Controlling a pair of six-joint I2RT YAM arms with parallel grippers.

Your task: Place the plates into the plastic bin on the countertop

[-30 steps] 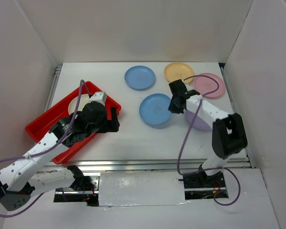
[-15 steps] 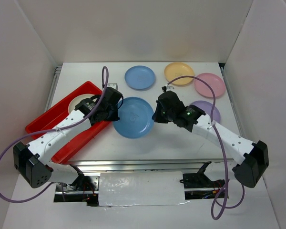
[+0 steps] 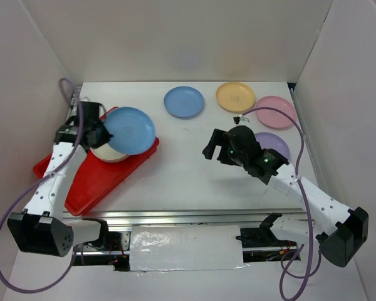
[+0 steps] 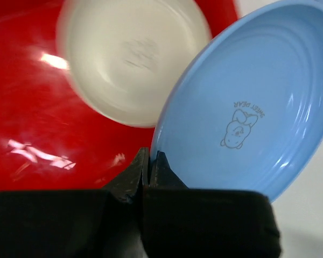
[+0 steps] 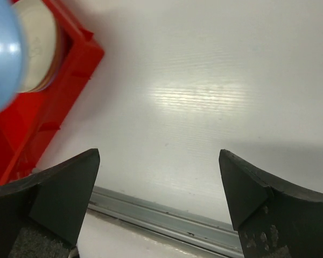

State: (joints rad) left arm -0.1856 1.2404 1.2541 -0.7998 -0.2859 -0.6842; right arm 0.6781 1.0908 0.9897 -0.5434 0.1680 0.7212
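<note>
The left gripper is pressed together on the rim of a blue plate, which is held tilted over the bin at the left of the overhead frame. A cream plate lies in the bin; it is blurred in the wrist view and partly covered by the blue plate from above. The right gripper is spread wide over bare countertop, right of centre, with nothing between its fingers. A purple plate is partly hidden by the right arm. A second blue plate, a yellow plate and a pink plate are seen whole along the top of the countertop.
</note>
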